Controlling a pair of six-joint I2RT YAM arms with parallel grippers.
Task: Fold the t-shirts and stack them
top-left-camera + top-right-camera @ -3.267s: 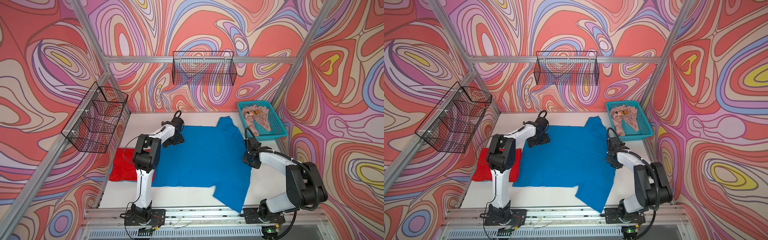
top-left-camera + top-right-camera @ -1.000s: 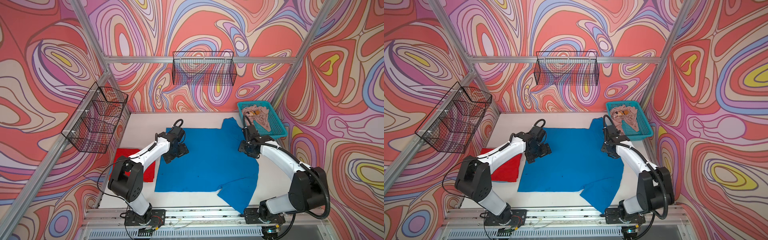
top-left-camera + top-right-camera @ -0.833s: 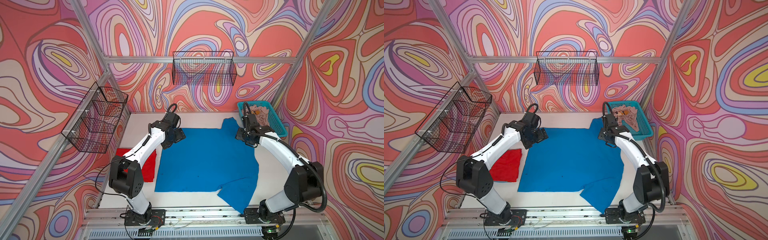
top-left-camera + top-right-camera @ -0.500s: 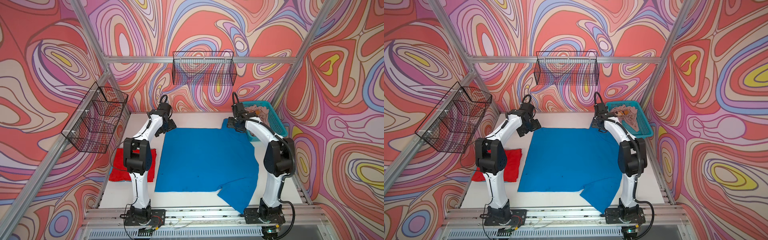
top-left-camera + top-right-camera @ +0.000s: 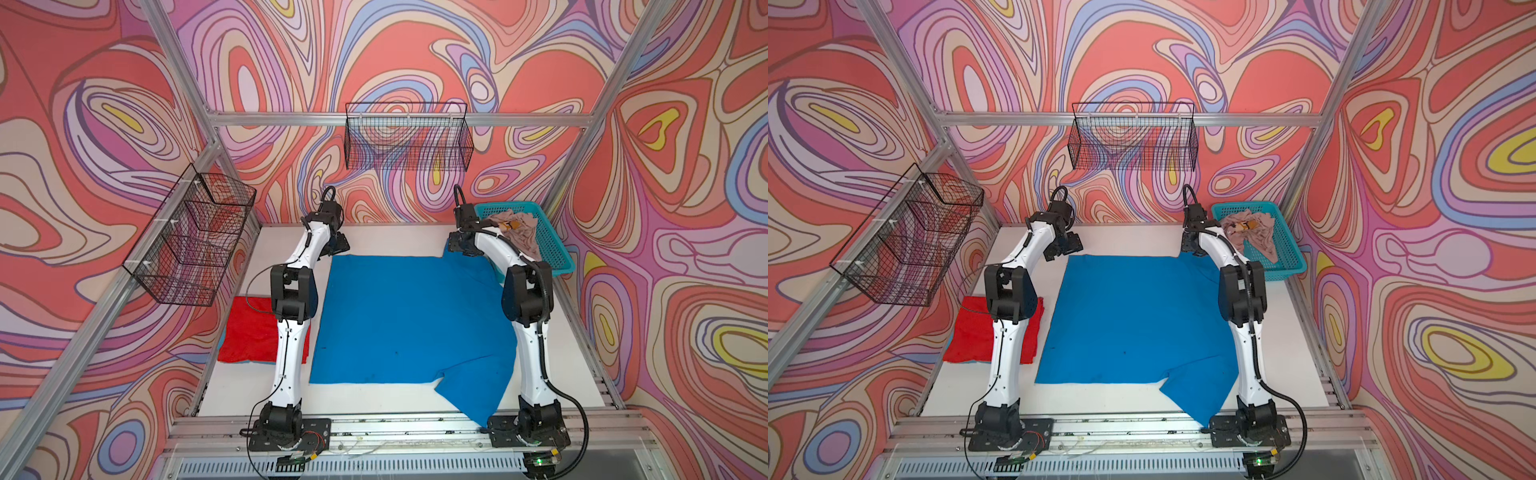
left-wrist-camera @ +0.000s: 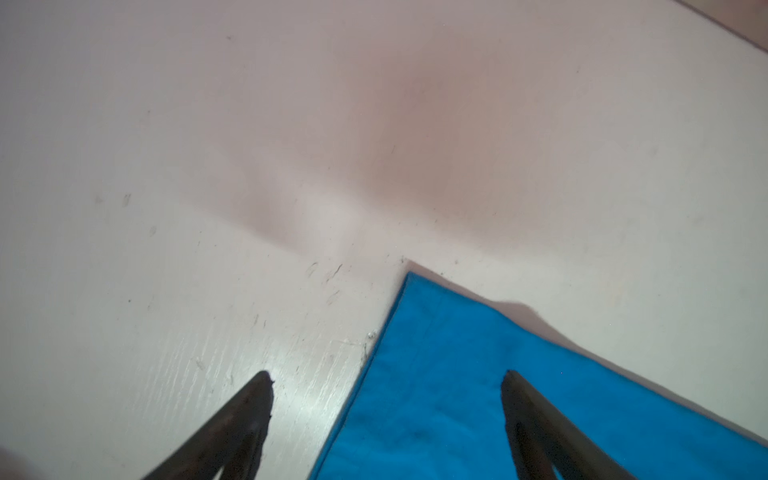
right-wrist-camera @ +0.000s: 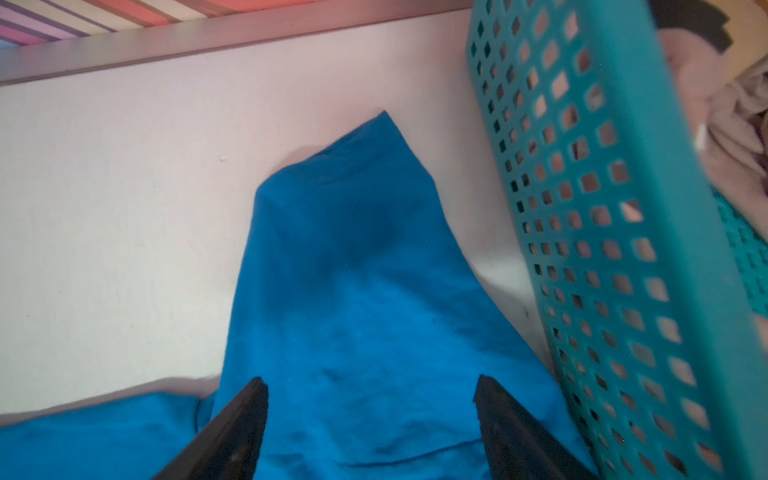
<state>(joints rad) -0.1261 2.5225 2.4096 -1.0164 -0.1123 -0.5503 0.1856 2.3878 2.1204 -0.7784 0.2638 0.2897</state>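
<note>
— Where is the blue t-shirt (image 5: 407,316)?
— Spread flat over the middle of the bench (image 5: 395,237). One sleeve runs to the near edge on the right, another lies at the far right, just beside the turquoise basket (image 5: 555,253).
— And the hands?
— The left hand (image 6: 386,376) is over the shirt's far left corner, fingers apart: one above cloth, one above bare bench, nothing held. The right hand (image 7: 370,379) is over the far right sleeve, fingers also apart, gripping nothing.
— The other tees?
— The red t-shirt (image 5: 249,332) lies folded by the left edge, partly behind the left arm. The beige-pink t-shirt (image 5: 519,235) is crumpled in the basket at the far right corner.
</note>
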